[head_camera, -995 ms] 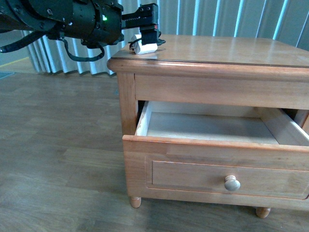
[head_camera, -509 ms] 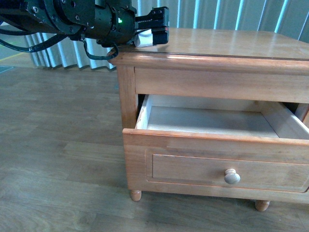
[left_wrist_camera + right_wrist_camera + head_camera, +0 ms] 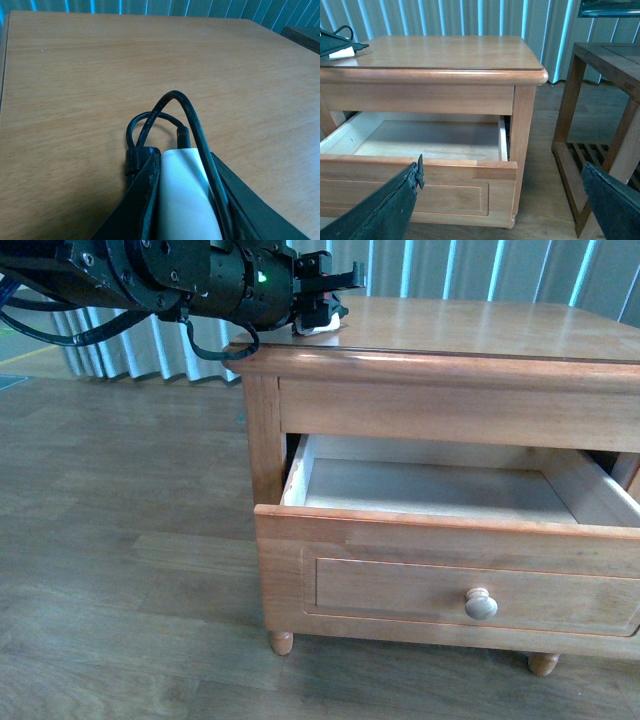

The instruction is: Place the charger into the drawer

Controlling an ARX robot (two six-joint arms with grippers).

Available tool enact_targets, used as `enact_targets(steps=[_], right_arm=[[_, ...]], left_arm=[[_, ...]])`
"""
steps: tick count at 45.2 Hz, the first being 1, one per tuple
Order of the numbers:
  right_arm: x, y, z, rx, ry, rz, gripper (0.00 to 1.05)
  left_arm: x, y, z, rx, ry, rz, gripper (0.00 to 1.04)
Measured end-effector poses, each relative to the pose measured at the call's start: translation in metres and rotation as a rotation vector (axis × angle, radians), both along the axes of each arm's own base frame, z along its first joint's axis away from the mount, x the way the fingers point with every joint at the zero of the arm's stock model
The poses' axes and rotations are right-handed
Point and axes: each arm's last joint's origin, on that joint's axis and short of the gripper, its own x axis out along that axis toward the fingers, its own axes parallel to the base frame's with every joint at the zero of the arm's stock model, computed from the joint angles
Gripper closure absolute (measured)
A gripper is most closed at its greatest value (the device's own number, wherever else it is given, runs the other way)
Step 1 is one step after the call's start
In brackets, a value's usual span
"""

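- Now that the left tool has pushed forward, it clamps the charger on the desk.
- Lifting comes next; drawer stands open, right tool spread, empty.

You are getting soft daylight through the blinds; the cabinet top is glaring palely, the drawer is sitting in shade, and the left wrist view's foreground is perhaps blurring.

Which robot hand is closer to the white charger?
Left. The left gripper grips the charger on the tabletop; the right gripper hangs open, away in front of the drawer.
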Motion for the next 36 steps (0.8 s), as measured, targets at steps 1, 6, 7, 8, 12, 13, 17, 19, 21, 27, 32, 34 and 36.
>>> enact_targets(steps=[1,6,7,8,12,13,17,19,21,27,32,34,36], right_arm=[[0.000,0.000,0.000,0.000,0.000,0.000,0.08],[0.000,0.000,0.000,0.000,0.000,0.000,0.08],[0.000,0.000,0.000,0.000,0.000,0.000,0.08],[0.000,0.000,0.000,0.000,0.000,0.000,0.08],[0.000,0.000,0.000,0.000,0.000,0.000,0.08],[0.000,0.000,0.000,0.000,0.000,0.000,0.08],[0.000,0.000,0.000,0.000,0.000,0.000,0.08],[0.000,0.000,0.000,0.000,0.000,0.000,0.08],[0.000,0.000,0.000,0.000,0.000,0.000,0.08],[0.000,0.000,0.000,0.000,0.000,0.000,0.08],[0.000,0.000,0.000,0.000,0.000,0.000,0.08],[0.000,0.000,0.000,0.000,0.000,0.000,0.08],[0.000,0.000,0.000,0.000,0.000,0.000,0.08]], left_arm=[[0.000,0.000,-0.001,0.000,-0.001,0.002,0.80],[-0.004,0.001,-0.001,-0.015,-0.011,0.017,0.80],[-0.005,0.001,-0.001,-0.016,-0.012,0.021,0.80],[-0.006,0.001,-0.001,-0.017,-0.011,0.022,0.80],[-0.012,0.000,0.000,-0.027,-0.015,0.023,0.80],[-0.013,0.000,0.000,-0.028,-0.017,0.024,0.80],[-0.020,-0.001,0.003,-0.035,-0.025,0.022,0.80],[-0.025,-0.003,0.005,-0.040,-0.032,0.018,0.80],[-0.032,-0.006,0.010,-0.047,-0.046,0.008,0.80],[-0.056,-0.018,0.021,-0.056,-0.070,-0.028,0.80],[-0.079,-0.030,0.026,-0.059,-0.079,-0.064,0.80],[-0.090,-0.034,0.025,-0.056,-0.072,-0.082,0.80],[-0.096,-0.037,0.023,-0.055,-0.067,-0.094,0.80]])
